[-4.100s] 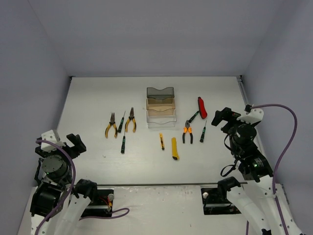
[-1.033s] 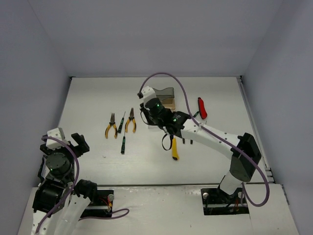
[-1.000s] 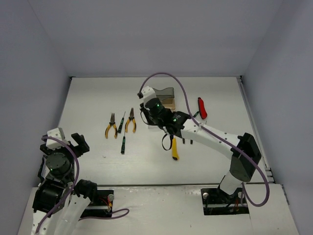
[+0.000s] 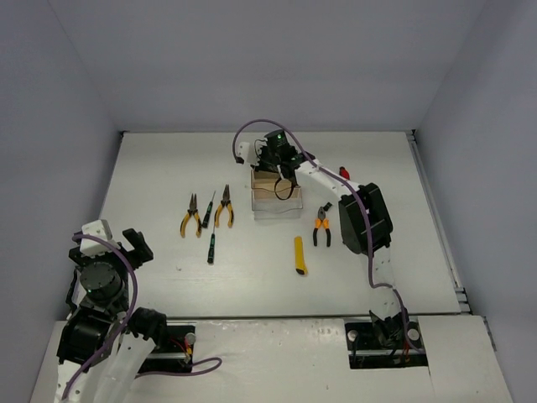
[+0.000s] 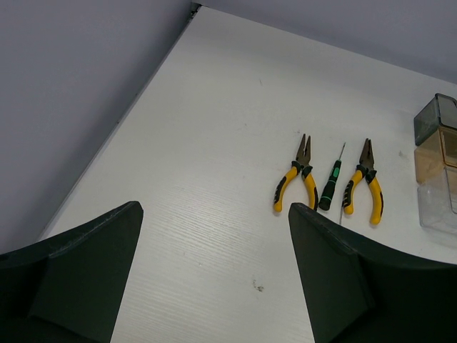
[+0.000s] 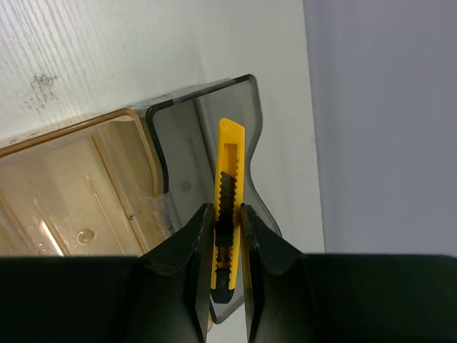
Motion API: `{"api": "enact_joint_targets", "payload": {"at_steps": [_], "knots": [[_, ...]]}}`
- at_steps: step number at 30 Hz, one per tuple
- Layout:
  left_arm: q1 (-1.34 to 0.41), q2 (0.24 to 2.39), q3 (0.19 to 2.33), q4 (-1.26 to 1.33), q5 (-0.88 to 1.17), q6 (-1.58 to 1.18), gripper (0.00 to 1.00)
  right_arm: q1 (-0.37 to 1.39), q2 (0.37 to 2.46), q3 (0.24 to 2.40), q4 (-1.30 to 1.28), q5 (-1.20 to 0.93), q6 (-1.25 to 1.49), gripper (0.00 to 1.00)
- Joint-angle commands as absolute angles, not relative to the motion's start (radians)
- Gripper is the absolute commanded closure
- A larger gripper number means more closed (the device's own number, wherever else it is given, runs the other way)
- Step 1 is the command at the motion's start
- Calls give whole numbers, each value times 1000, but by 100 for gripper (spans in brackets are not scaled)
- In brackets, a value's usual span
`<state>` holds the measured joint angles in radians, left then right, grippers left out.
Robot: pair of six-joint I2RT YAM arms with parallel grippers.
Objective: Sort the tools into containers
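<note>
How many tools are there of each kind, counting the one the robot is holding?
Pliers: 3 (yellow, yellow, orange)
Screwdrivers: 2 ()
Yellow utility knives: 2 (one loose, one gripped in the right end effector)
Red-handled cutter: 1, partly hidden by the arm
Total: 8 tools

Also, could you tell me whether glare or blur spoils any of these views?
Top external: even, soft light, no glare. Left wrist: the screwdriver is sharp, the left claw looms dark. Right wrist: the yellow knife is crisp; a glint marks the amber bin.
</note>
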<state>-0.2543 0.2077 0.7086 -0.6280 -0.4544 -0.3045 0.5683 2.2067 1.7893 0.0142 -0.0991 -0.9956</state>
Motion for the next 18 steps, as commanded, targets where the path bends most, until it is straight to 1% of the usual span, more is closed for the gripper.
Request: {"api": "enact_joint_targets", "payload": {"at_steps": [1,7,9,11,12,14,16,17,18], "knots": [[-256,239,716,-554,-468,-283,19,557,2219,1871,62,-107,-1062,100],[-256,253,715,-551,-467,-279,20,534,2286,1907,63,-111,-1077,95],[-256,253,715,-552,-471,-277,19,530,2295,1914,62,-114,-1080,91],[-255,254,713,-551,-475,-276,19,526,2304,1922,63,-112,-1080,84],[-255,253,713,-549,-478,-275,20,525,2305,1925,63,-112,-1077,84],[-255,256,712,-549,-479,-275,19,520,2312,1930,63,-109,-1072,75],[-255,259,712,-546,-479,-273,20,515,2315,1941,66,-108,-1047,61],[-255,261,712,-546,-479,-273,20,514,2314,1945,67,-106,-1033,56],[-255,260,712,-545,-479,-273,20,512,2308,1948,67,-104,-1020,54]]}}
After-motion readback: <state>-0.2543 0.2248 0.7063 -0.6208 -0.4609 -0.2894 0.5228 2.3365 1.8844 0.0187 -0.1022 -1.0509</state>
